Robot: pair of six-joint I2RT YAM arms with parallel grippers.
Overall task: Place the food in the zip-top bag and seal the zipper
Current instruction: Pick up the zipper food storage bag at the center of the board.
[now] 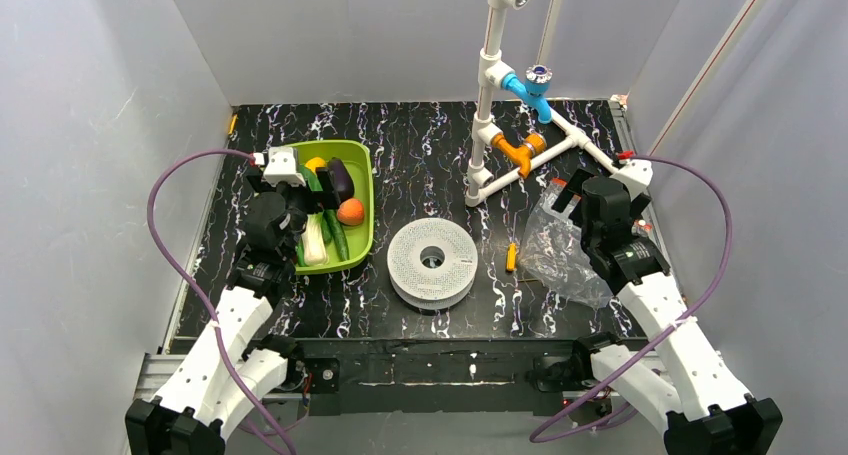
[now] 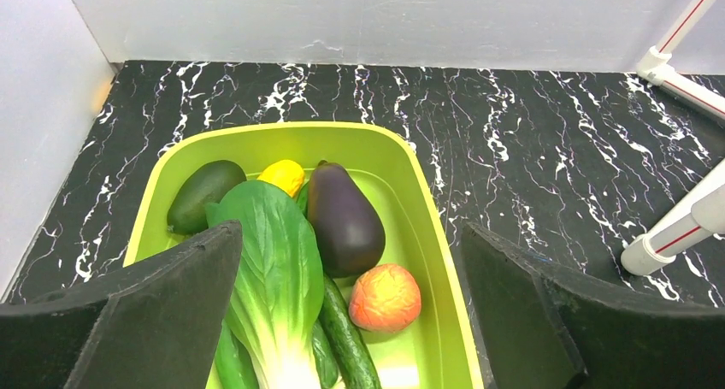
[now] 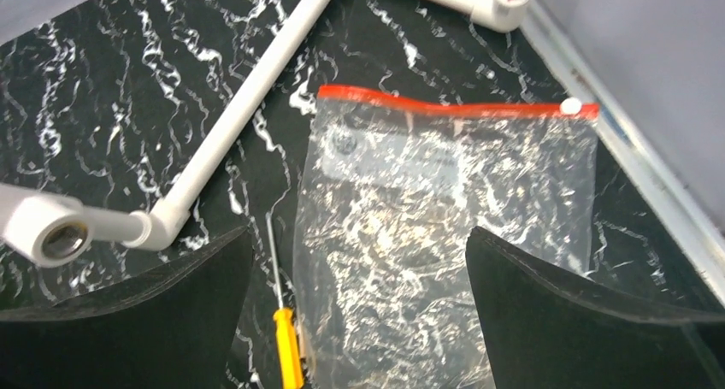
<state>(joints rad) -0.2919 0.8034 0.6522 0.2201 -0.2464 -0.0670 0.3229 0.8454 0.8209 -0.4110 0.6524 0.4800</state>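
Left claw [image 2: 349, 235] gapes wide and empty over the green tray [image 2: 432, 226] of food [image 2: 342, 214]; the leafy stalk [image 2: 274, 269] lies beside the cucumbers. Right claw [image 3: 359, 232], equally wide and empty, hangs above the zip-top bag [image 3: 445, 226] on the counter [image 3: 128, 107], zipper [image 3: 445, 109] beyond, near end cut off.

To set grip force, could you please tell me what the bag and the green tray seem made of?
Zip-top bag: thin clear plastic film, glossy; it crinkles and the tabletop shows through. Green tray: probably rigid moulded plastic, smooth rim with soft sheen.
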